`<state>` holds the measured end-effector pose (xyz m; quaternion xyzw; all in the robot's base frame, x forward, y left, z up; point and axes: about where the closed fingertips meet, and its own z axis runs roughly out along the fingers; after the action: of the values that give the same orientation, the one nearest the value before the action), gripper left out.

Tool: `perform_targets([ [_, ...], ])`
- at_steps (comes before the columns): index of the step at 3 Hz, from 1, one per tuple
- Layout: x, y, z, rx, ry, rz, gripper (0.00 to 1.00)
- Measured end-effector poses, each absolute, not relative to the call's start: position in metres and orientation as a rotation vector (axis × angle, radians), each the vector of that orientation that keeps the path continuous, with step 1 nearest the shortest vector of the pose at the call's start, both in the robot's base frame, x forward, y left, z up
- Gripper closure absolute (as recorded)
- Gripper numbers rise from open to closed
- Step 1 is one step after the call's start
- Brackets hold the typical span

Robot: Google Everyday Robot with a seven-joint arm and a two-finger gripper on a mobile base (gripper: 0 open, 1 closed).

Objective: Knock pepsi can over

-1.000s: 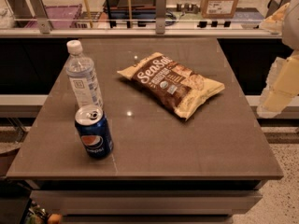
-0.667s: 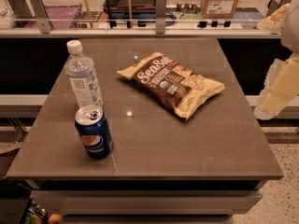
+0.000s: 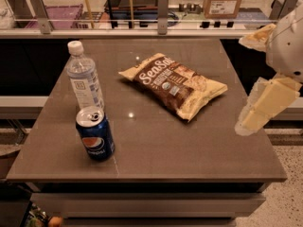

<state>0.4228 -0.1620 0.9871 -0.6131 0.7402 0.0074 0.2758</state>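
Dark-blue aluminium, smooth and round, the pepsi can (image 3: pixel 95 134) stands upright on the glossy grey-brown table (image 3: pixel 189 145), its long axis vertical. It is well apart from the gripper (image 3: pixel 240 85), toward the left side of the view. The pale yellow fingers (image 3: pixel 265 105) are apart and hold nothing, just beside the table's right edge. A crinkled chip bag (image 3: pixel 175 85) lies partly between them and the can. A clear ribbed bottle (image 3: pixel 85 79) stands just behind the can.
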Motion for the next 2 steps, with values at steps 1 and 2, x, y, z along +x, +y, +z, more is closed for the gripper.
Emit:
perform_targets([
  [1, 0.419, -0.145, 0.958, -1.603, 1.934, 0.174, 0.0],
  [2, 0.417, -0.127, 0.937, -1.54, 1.869, 0.311, 0.0],
])
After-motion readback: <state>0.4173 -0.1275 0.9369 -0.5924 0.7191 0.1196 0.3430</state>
